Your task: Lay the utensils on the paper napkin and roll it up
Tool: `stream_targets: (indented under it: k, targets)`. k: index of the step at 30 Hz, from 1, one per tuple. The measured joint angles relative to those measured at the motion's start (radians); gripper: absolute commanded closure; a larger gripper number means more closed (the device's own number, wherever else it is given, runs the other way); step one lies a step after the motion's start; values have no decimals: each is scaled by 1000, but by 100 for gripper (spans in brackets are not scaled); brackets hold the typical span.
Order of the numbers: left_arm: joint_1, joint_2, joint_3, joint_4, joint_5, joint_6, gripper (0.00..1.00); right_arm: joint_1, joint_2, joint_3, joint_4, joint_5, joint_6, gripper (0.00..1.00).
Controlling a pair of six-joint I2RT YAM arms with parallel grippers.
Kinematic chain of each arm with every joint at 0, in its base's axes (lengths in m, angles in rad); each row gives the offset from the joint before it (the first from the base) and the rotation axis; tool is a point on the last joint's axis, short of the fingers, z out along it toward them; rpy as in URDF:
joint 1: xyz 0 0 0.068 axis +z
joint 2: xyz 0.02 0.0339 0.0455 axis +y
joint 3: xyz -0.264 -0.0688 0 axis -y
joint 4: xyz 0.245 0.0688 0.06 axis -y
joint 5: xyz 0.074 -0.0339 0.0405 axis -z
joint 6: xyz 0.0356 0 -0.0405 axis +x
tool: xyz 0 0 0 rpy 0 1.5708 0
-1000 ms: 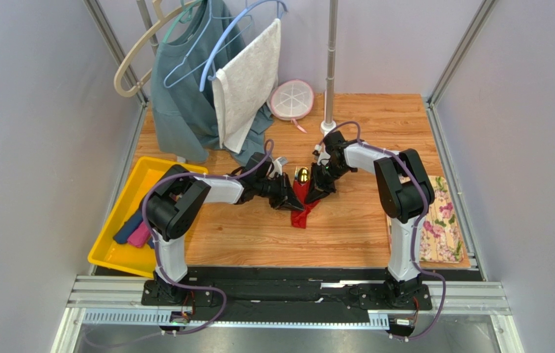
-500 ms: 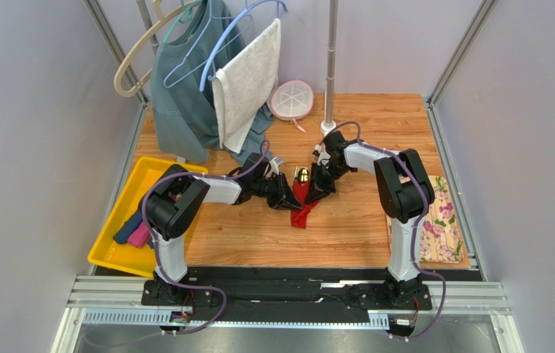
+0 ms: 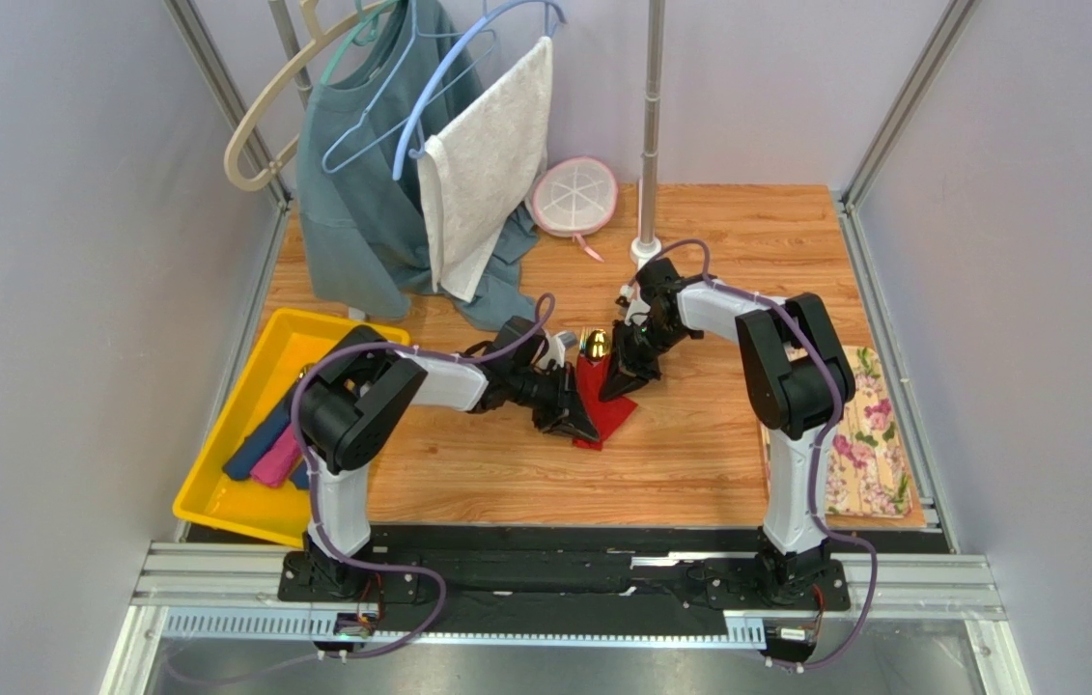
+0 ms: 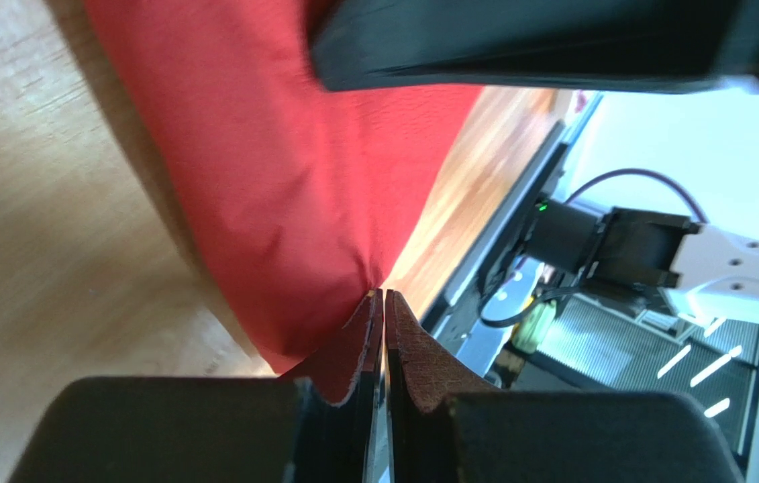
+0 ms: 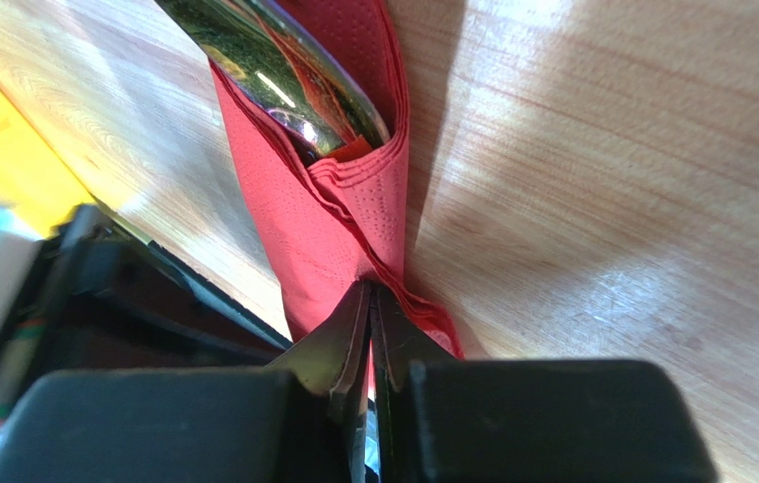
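The red paper napkin (image 3: 610,407) lies bunched at mid-table, wrapped round the gold utensils (image 3: 595,345), whose shiny heads stick out of its far end. In the right wrist view the utensils (image 5: 277,81) sit inside the napkin's folds (image 5: 323,252). My right gripper (image 3: 623,378) is shut on the napkin's right edge, with paper pinched between its tips (image 5: 369,292). My left gripper (image 3: 579,419) is shut on the near part of the napkin (image 4: 292,181), which puckers to a point at its tips (image 4: 384,298).
A yellow tray (image 3: 212,490) at the left holds navy and pink fabric rolls. A floral cloth (image 3: 868,435) lies by the right edge. Behind stand a pole (image 3: 647,145), a white round dish (image 3: 573,196), and hung clothes (image 3: 406,159).
My left gripper has slid toward the near side along the napkin, and the napkin's near tail has been drawn in and to the right. The right gripper has kept its hold.
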Motion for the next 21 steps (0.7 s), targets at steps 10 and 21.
stream_targets:
  k: [10,21]
  targets:
    - [-2,79,21,11,63,21,89,0,0,0,0,-1,2,93]
    - [-2,90,22,27,77,28,91,0,-59,-35,23,-21,11,87]
